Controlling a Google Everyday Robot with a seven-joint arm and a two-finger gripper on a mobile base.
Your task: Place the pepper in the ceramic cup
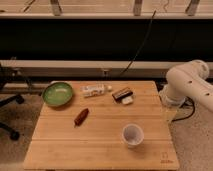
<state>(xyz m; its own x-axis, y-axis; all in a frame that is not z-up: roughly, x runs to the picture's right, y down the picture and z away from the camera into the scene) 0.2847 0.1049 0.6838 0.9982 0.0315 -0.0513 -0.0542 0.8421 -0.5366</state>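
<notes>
We count one pepper, one ceramic cup and one bowl on the surface; the tool is in frame at right, and we cannot tell its state

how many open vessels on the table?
2: a green bowl at the back-left corner, and the ceramic cup front-right of centre. None seems hidden. The gripper is in view; it shows with the arm at right.
</notes>
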